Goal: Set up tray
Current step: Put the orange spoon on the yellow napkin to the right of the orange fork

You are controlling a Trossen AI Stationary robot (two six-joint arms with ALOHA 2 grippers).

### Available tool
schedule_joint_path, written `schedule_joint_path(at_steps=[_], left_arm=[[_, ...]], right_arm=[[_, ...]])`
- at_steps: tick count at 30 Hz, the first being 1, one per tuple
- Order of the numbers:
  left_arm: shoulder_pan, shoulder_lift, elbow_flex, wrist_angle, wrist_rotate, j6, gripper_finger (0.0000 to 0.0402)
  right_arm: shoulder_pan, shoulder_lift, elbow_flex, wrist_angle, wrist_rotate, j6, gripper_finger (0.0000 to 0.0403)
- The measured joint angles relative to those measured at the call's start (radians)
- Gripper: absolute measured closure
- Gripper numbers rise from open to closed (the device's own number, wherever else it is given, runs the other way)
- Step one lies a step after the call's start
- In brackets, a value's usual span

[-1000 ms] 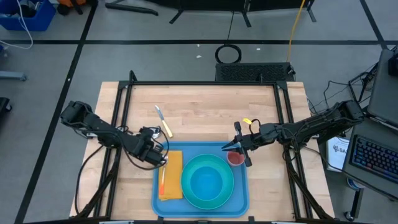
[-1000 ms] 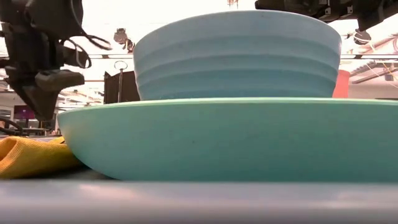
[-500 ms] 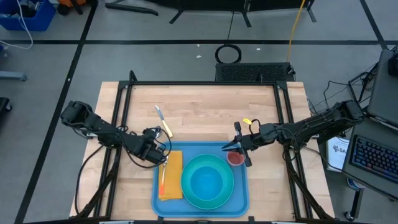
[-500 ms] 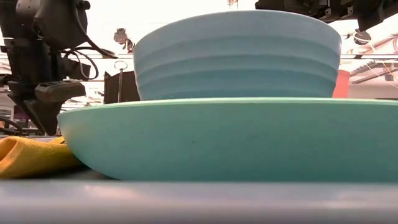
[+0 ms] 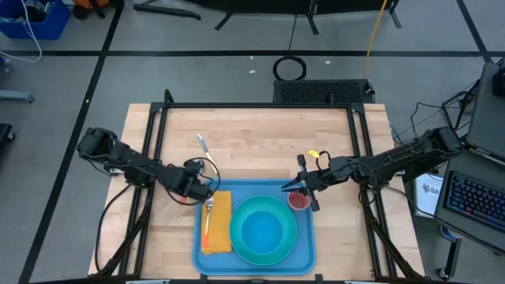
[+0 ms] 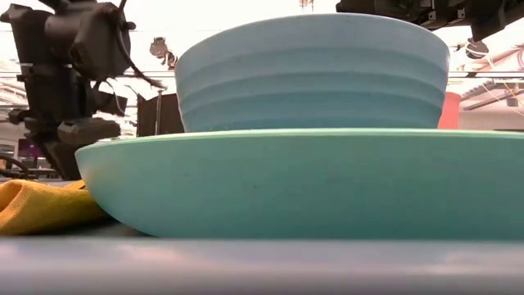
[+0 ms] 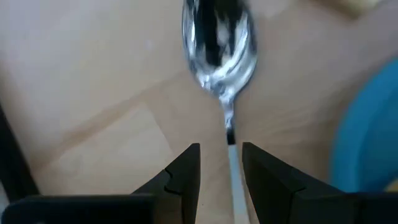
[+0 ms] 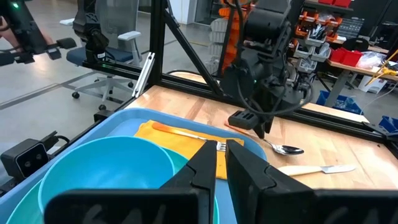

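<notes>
- My left gripper [image 7: 221, 163] hangs over the wood, fingers parted, a spoon [image 7: 219, 43] handle running between the tips; I can't tell if they pinch it.
- My right gripper [image 5: 304, 189] sits with fingers nearly together over the tray [image 5: 304, 241] (far-right corner, beside a red cup [image 5: 299, 200]), gripping nothing visible.
- The tray lies just beyond my left fingertips, carrying plate [image 5: 263, 230] and yellow napkin [image 5: 218, 229].

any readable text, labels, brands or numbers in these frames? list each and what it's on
No text can be read.
White sheet off the table's right edge, high view: dark printing, too small to read.
Keyboard beside it: keys show, legends too small.
Red bins on shelving in the right wrist view: no legible label.
Tray, plate, bowl, yellow napkin, spoon: no markings visible.
</notes>
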Motion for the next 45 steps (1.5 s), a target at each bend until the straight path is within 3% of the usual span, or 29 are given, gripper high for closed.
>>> schedule_joint_path(at_steps=[6,21,25,31,38,45], left_arm=[[0.015,-0.003,-0.057,0.078,0.018,-0.002,0.0277],[0.016,-0.001,-0.06,0.125,0.014,0.061,0.0279],[0.016,-0.001,-0.06,0.131,0.014,0.069,0.0307],[0.015,-0.001,-0.059,0.135,0.009,0.065,0.0386],[0.015,0.0,-0.06,0.131,0.002,0.058,0.0369],[0.017,0.001,-0.061,0.121,-0.032,0.04,0.0389]], right_arm=[[0.0,0.0,0.0,-0.002,0.0,-0.001,0.0374],[0.0,0.0,0.0,-0.006,0.004,0.0,0.0374],[0.0,0.0,0.0,-0.006,0.004,0.0,0.0374],[0.0,0.0,0.0,-0.006,0.004,0.0,0.0374],[0.0,0.0,0.0,-0.006,0.004,0.0,0.0374],[0.0,0.01,0.0,-0.006,0.008,-0.001,0.0374]])
